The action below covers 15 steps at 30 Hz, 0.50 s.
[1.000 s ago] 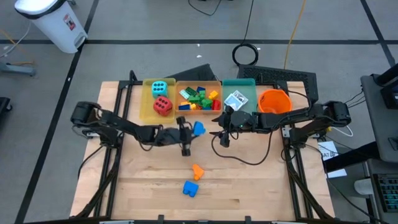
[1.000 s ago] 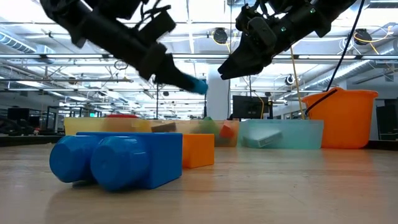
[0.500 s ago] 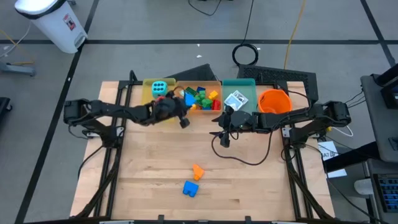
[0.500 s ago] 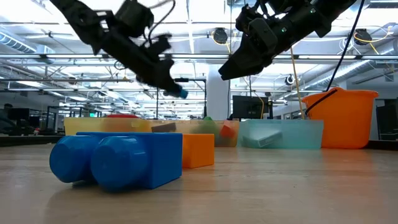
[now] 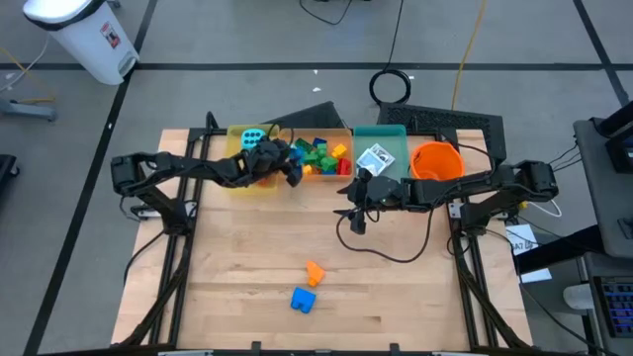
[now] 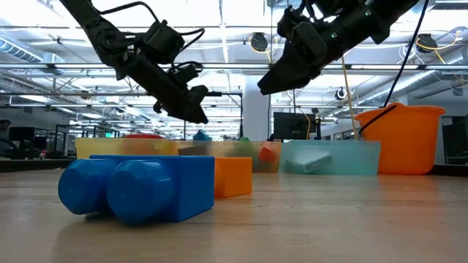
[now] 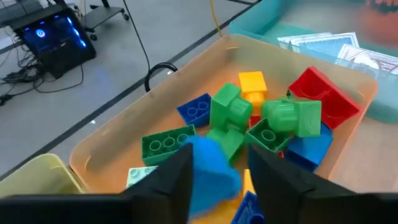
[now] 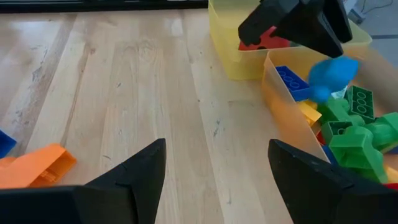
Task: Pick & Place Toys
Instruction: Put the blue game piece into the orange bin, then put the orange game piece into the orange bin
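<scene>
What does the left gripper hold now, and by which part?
Nothing. The left gripper is open; the blue brick is loose below it, over the orange tray.

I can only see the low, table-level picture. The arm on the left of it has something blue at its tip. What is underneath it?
Observer: From above, the left gripper hangs over the orange tray of building bricks, with the blue brick right at its tip.
Operator: Is the other arm carrying anything?
Observer: No. Its wrist view shows the right gripper open, with only bare table between its fingers.
Operator: What's in the yellow tray?
Observer: A cyan die with black dots shows from above.
</scene>
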Motion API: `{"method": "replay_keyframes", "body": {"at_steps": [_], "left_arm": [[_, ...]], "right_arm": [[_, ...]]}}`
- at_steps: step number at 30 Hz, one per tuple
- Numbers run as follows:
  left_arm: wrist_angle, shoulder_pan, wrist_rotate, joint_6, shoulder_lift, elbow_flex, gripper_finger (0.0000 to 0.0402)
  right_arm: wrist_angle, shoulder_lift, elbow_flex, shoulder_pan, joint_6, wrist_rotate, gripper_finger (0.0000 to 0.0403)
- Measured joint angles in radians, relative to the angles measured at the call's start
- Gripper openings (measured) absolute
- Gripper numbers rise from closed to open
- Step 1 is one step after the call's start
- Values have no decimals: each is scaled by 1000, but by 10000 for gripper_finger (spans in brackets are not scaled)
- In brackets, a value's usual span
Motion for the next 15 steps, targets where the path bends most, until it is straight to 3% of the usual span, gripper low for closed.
{"method": "replay_keyframes", "body": {"at_steps": [6, 15], "left_arm": [[-17, -16, 6, 1, -2, 0, 234], [-29, -217, 195, 69, -126, 1, 305]], "right_arm": [[-31, 0, 0, 0, -3, 0, 251], [-89, -70, 1, 0, 9, 0, 251]]}}
